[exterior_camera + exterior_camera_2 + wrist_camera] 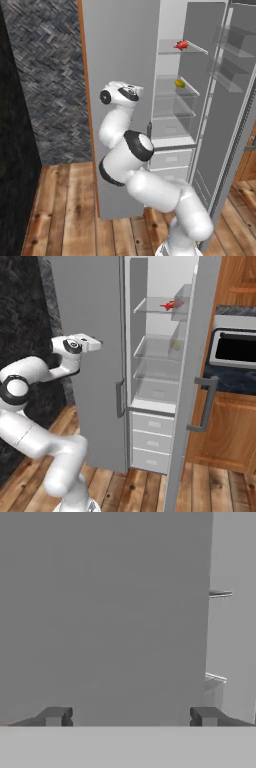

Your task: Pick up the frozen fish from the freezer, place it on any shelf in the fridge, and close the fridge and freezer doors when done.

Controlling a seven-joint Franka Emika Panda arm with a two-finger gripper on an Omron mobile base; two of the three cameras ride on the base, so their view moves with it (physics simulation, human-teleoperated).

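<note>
Of two tall flat grey doors (pixel 120 100), only the right stood open; end effector (pixel 130 716) wide, empty, facing door; move away, toward the open right door.

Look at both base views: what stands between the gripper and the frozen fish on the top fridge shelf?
A grey door panel. In both base views the gripper is against its flat face, while the frozen fish lies beyond its edge on the shelf.
</note>
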